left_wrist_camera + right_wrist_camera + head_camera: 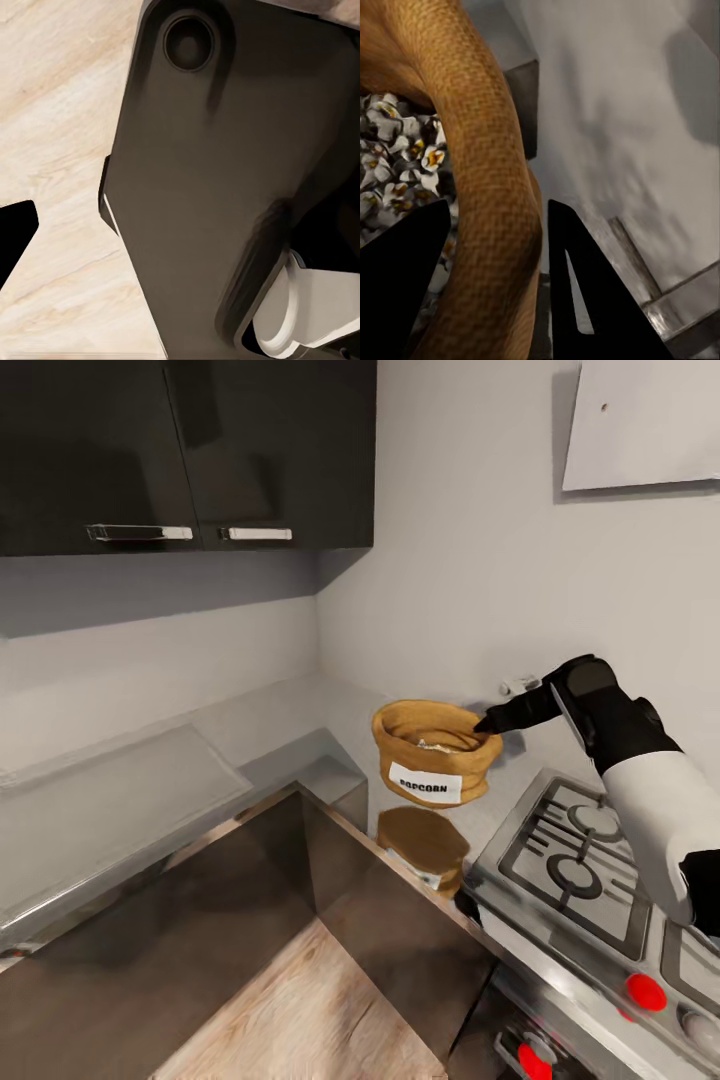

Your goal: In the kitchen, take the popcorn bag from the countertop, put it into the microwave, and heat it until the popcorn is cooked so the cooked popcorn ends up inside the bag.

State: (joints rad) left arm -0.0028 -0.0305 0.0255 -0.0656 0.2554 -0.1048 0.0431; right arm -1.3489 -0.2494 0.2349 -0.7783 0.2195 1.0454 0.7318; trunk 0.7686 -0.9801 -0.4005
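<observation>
One popcorn bag is up in the air, and my right gripper has it by the rolled rim, lifted clear of the countertop with its brown reflection lying on the grey surface right below. From my head camera the sack hangs in the corner of the worktop, just beside the gas hob, white label facing out with dark letters reading POPCORN. In my right wrist camera my two dark fingers straddle the thick woven rim of the bag, one inside the mouth and one outside, closed onto the fabric between them. Inside the sack sits a heap of pale puffed pieces with yellow-brown centres, filling what I can see of the opening. Above the counter hang dark glossy wall cabinets with silver handles. My left wrist camera looks down at light wood floor past a dark robot part; one black fingertip pokes in at the edge, and I cannot tell how my left gripper stands.
</observation>
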